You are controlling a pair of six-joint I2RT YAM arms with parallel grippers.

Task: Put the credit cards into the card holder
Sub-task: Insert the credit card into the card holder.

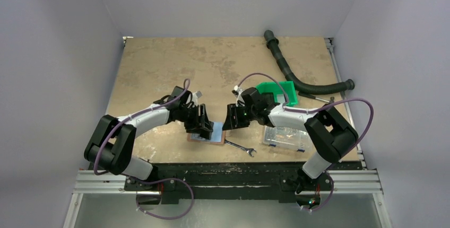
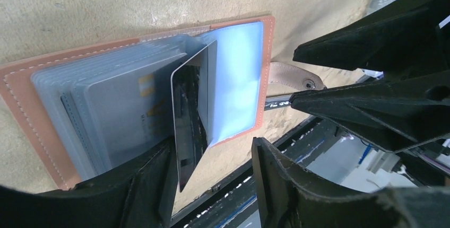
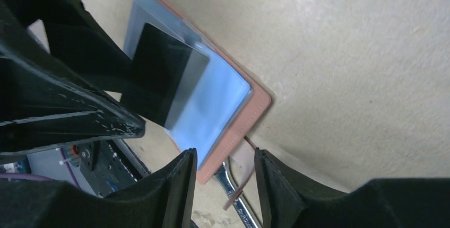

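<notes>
Between the left tool's (image 2: 212,149) parted fingers, a credit card (image 2: 187,116) stands tilted in the open card holder (image 2: 21,106), whose near corner one finger hides. Opposite, the right tool (image 3: 225,156), also apart, hangs above the holder's edge. Both arms bend inward, low over the surface (image 1: 159,63).

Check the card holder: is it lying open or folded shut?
Open. The card holder lies spread flat, inner sleeves showing, a grey card standing up among them.

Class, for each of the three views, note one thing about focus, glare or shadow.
Top external: even, soft light, table sharp. Left wrist: near fingers blurred and black, card holder sleeve glares pale blue. Right wrist: upright card shaded almost black.
</notes>
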